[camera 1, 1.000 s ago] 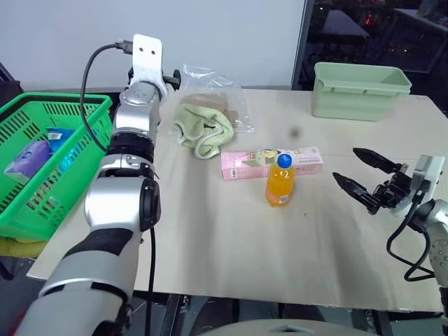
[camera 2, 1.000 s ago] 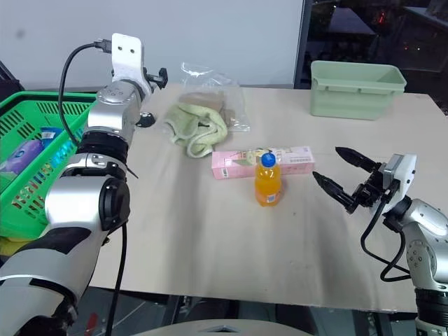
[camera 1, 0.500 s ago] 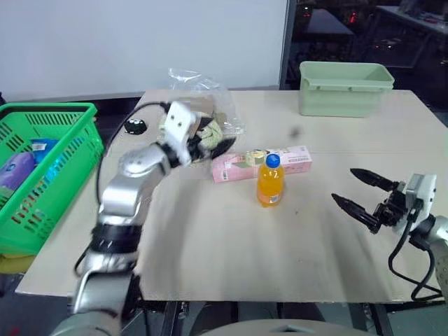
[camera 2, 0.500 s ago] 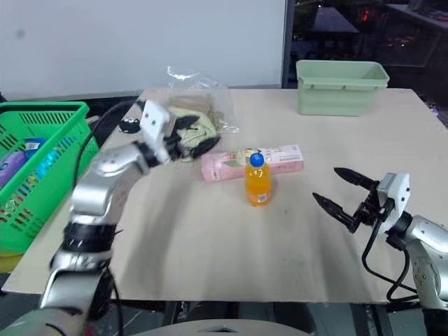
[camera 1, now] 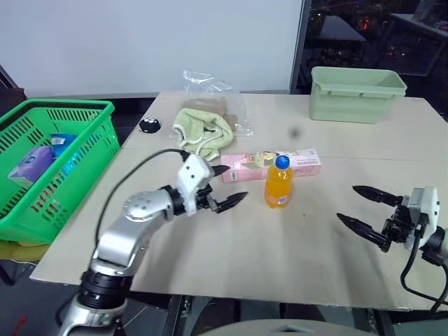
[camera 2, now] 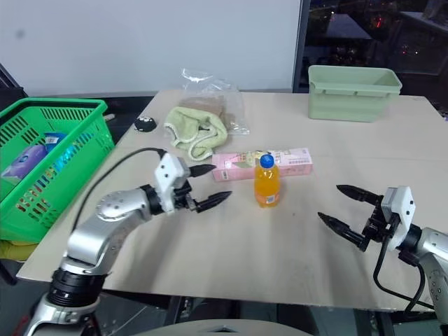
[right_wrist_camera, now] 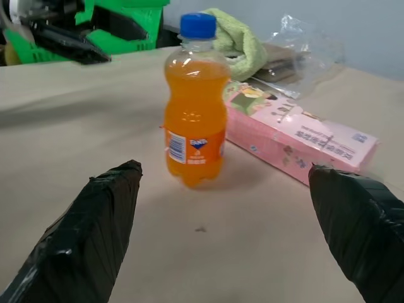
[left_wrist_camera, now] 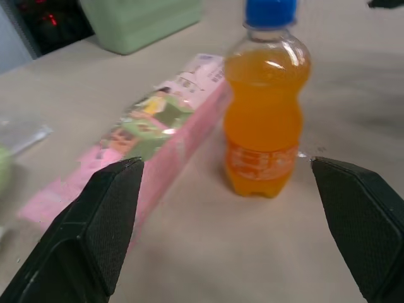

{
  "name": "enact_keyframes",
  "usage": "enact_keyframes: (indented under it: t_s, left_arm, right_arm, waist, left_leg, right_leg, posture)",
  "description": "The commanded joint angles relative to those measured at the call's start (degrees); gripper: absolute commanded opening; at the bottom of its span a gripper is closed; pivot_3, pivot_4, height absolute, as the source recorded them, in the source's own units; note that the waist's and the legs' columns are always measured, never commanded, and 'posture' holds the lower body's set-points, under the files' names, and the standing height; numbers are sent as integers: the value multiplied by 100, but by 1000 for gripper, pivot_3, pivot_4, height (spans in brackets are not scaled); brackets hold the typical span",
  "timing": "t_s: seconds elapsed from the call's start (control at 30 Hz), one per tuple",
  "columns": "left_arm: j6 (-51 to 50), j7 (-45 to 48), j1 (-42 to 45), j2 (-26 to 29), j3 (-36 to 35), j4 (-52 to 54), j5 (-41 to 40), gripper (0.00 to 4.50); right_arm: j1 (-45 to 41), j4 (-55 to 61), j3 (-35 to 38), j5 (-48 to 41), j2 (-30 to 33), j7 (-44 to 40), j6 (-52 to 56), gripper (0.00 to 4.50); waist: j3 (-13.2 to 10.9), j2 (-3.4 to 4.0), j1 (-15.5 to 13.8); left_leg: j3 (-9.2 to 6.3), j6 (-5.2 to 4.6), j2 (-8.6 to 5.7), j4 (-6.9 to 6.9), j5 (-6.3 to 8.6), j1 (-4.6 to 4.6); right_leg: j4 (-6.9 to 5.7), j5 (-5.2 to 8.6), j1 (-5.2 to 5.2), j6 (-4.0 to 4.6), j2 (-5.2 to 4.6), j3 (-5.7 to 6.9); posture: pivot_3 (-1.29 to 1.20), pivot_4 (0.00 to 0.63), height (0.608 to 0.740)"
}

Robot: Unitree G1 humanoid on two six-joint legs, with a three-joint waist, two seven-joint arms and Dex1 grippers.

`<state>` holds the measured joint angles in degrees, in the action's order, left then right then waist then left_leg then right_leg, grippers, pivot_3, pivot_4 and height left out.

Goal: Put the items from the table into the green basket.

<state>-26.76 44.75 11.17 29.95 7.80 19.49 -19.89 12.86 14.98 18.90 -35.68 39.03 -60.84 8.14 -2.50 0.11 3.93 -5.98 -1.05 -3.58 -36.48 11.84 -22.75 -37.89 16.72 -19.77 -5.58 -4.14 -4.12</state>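
Orange drink bottle [camera 1: 279, 183] stands upright on my table [camera 1: 231, 252], just in front of the pink carton [camera 1: 271, 164]. Both my pincers, left [camera 1: 225, 186] and right [camera 1: 367, 208], gape empty. My head views and right wrist view catch the green basket [camera 1: 84, 115].

The left arm reached in over the worktop's left edge, its end effector [camera 1: 225, 185] level with black fingers spread wide and empty, while the right end effector [camera 1: 364, 208] hovered near the right edge, likewise spread and empty.

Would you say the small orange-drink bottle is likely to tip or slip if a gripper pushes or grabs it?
The orange-drink bottle stands upright, tall on a narrow base, so a high push would probably topple it. Its smooth waisted plastic may slip in a loose grip. It looks full, so likely heavy for its size.
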Motion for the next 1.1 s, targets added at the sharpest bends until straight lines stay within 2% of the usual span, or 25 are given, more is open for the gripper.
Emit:
enact_keyframes:
  t_s: [0.03, 0.17, 0.53, 0.7, 0.77, 0.8, 0.87, 1.1]
  left_arm:
    - [426, 85, 282, -213, 377, -411, 298, 4388]
    - [821, 50, 747, -732, 654, -1215, 525, 4388]
    - [1694, -117, 1752, -2160, 921, -3238, 960, 4388]
    - [1859, -86, 1930, -2442, 842, -3635, 986, 4388]
    - [1912, -91, 1928, -2462, 804, -3663, 1005, 3896]
    - [1935, -100, 1918, -2461, 788, -3665, 1021, 3798]
    - [1950, -100, 1899, -2456, 763, -3661, 1043, 2977]
    - [1949, -270, 1798, -2422, 670, -3549, 1110, 2889]
  right_arm:
    - [122, 279, 257, -111, 7, -11, -88, 4500]
    - [273, 433, 348, -146, -8, 54, -83, 4500]
    - [542, 747, 368, -44, -287, 322, -219, 4500]
    - [546, 794, 426, -63, -301, 374, -246, 4500]
    - [559, 809, 429, -73, -290, 378, -249, 4500]
    - [560, 813, 423, -71, -287, 378, -252, 4500]
    - [554, 820, 408, -65, -286, 380, -253, 4500]
    - [462, 748, 360, -57, -259, 353, -255, 4500]
  waist:
    - [0, 0, 1]
    - [0, 0, 20]
    - [5, 0, 342]
    - [5, 0, 521]
    - [5, 0, 586]
    - [5, 0, 635]
    - [5, 1, 693]
    - [5, 1, 783]
  left_leg:
    - [0, 0, 0, 2, 0, 0]
    - [4, 0, 2, 1, 0, 0]
    - [10, -3, 1, -1, -2, -5]
    - [9, -3, 0, -1, -1, -7]
    - [8, -2, 0, -1, -1, -7]
    - [6, -2, 1, -1, -1, -7]
    - [3, -2, 1, -1, -1, -7]
    - [0, 0, -3, -1, 0, -7]
  right_leg:
    - [-1, 0, -1, 0, 0, 0]
    - [0, 0, 0, 0, 3, 2]
    - [4, 1, 2, -7, 4, -1]
    - [5, 2, 5, -11, 3, 0]
    - [4, 2, 5, -12, 3, 0]
    - [4, 3, 5, -12, 3, 1]
    - [3, 3, 5, -14, 4, 3]
    - [4, 13, 9, -32, -1, 4]
  posture:
    - [-187, 0, 740]
    - [-218, 0, 740]
    - [-282, 0, 740]
    - [-298, 0, 740]
    - [-298, 0, 740]
    - [-301, 0, 740]
    - [-299, 0, 740]
    - [-280, 0, 740]
